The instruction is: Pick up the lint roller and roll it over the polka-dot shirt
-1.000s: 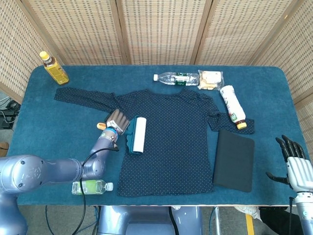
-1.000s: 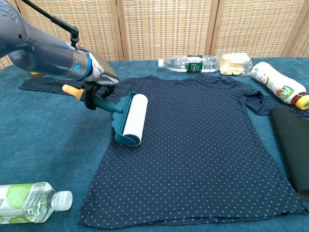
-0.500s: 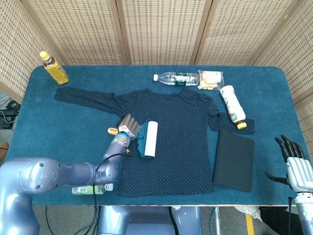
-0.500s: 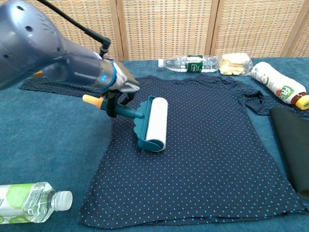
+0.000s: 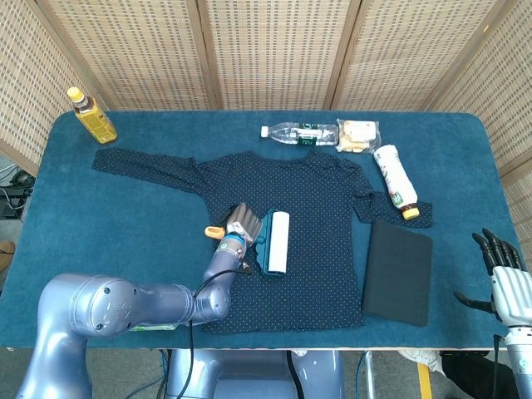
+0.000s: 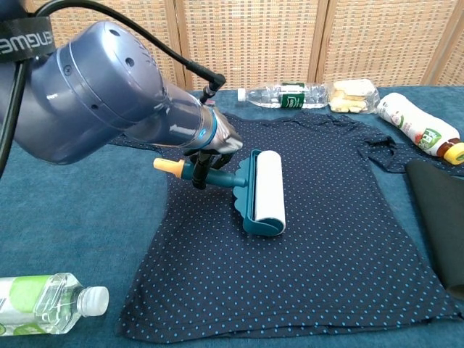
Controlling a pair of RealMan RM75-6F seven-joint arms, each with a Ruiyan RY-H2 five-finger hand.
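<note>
While gripped by its handle in the left hand (image 6: 210, 145), lint roller (image 6: 265, 192) flat on the polka-dot shirt (image 6: 326, 217), just right of that hand.

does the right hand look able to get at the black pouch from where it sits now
Probably yes: the right hand is open off the table's near right corner, and the black pouch lies just inboard of it with nothing between them.

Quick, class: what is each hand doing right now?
Left hand: holding the lint roller by its handle.
Right hand: open, holding nothing.
</note>
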